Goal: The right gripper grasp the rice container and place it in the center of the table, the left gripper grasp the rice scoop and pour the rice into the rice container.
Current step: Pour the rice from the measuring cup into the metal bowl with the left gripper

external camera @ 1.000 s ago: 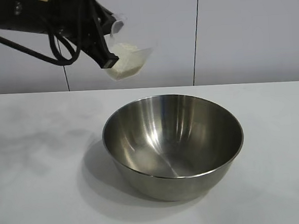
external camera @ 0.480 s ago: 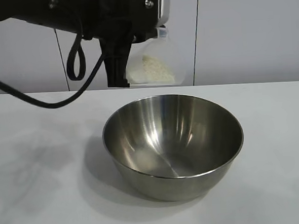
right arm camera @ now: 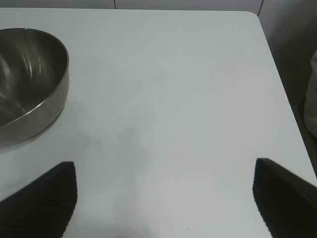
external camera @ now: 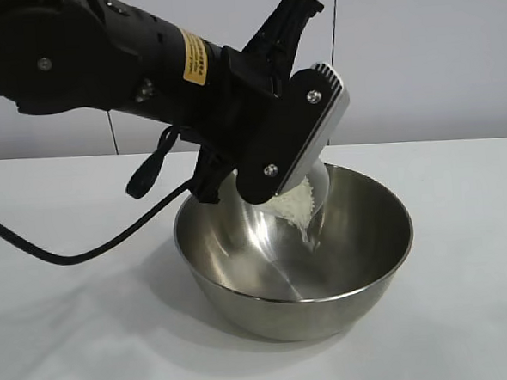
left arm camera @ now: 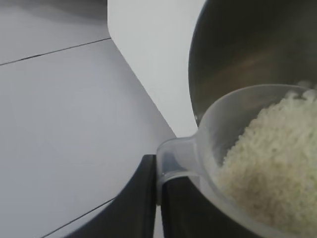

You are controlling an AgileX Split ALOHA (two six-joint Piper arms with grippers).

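Since half a second ago the rice scoop (external camera: 310, 195) has been dropped from above the rim and tipped into the rice container (external camera: 353, 270) at table (external camera: 462, 229) centre; rice (external camera: 299, 206) is now spilling, so pouring is judged underway. Scoop handle is pinched by the left gripper (left arm camera: 157, 196); right gripper (right arm camera: 163, 191) is parked aside, fingers spread

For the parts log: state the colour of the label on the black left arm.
Yellow label with dark print, on the bulky black left arm; clearest in the exterior view.

Rice container (external camera: 344, 262): polished, mirror-glossy steel. Rice scoop (left arm camera: 218, 129): smooth translucent plastic. Rice (left arm camera: 277, 158): matt white grains. Surface (right arm camera: 173, 99): smooth matt white.
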